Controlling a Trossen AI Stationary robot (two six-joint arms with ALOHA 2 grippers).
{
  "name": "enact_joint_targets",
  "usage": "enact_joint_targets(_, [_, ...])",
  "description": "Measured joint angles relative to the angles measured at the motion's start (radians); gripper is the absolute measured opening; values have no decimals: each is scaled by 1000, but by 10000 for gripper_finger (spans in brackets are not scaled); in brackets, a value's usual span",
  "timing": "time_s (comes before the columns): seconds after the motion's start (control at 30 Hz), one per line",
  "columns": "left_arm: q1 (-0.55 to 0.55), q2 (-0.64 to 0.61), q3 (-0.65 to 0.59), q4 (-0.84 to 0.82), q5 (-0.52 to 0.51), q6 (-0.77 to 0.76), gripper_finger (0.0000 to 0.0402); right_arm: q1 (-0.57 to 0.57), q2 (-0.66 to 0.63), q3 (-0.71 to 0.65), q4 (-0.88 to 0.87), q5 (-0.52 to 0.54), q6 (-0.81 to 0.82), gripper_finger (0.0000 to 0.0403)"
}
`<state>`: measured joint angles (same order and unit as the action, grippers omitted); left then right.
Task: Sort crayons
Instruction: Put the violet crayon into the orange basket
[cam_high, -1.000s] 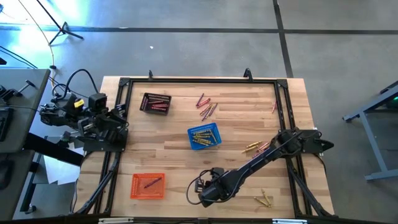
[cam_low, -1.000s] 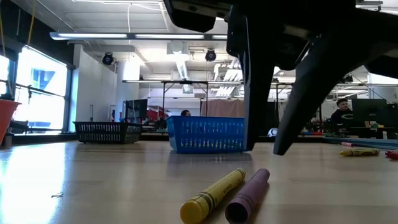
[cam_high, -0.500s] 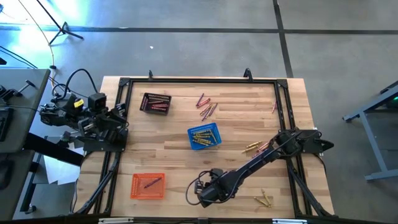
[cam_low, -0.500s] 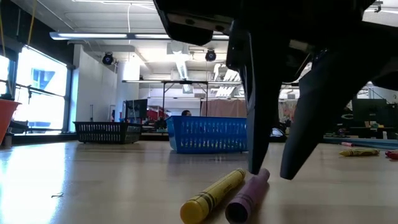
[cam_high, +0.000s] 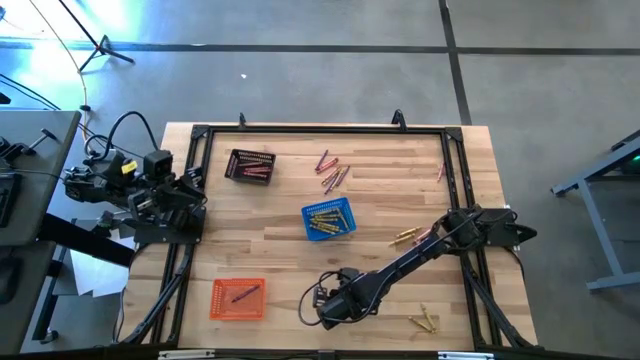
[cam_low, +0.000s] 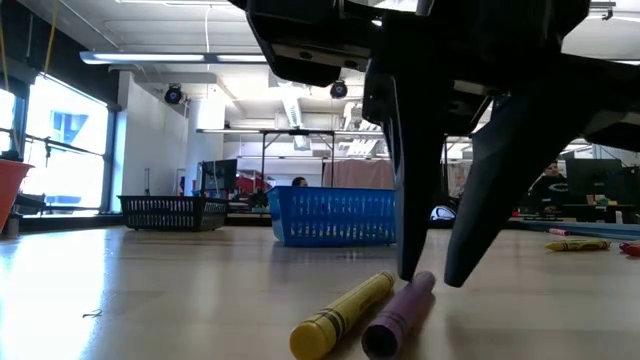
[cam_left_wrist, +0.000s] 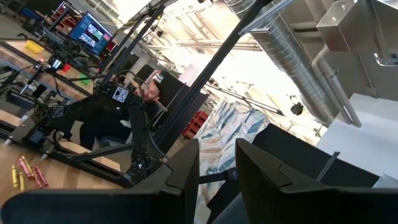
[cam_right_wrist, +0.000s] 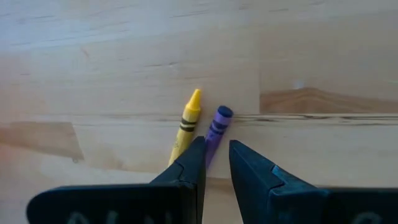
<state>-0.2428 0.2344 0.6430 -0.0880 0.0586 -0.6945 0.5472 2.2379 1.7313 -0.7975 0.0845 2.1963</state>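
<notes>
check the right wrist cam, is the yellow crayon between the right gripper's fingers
No, the purple crayon lies in line with the right gripper gap, while the yellow crayon lies beside it.

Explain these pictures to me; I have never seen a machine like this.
Two dark robot arms work at a wooden table, sorting crayons into small baskets. One picture looks straight down, one looks level across the tabletop, and two come from cameras on the arms' wrists. On the table lie a blue basket, a black basket, an orange basket and loose crayons. The right pincer has its fingers open, straddling a purple crayon that lies beside a yellow crayon; it holds nothing yet. The left pincer waits high above the table's left edge, fingers apart and empty.
</notes>
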Motion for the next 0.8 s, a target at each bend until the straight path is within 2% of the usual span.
enact_joint_targets(0.43, [0,0,0,-7,-9,26,90,0,1,0,-60,-2,21,58])
enact_joint_targets(0.67, [0,0,0,-26,-12,26,90,3,63,6,-43,-35,27,58])
enact_joint_targets(0.8, [0,0,0,-28,-23,23,90,7,75,7,-34,-11,65,58])
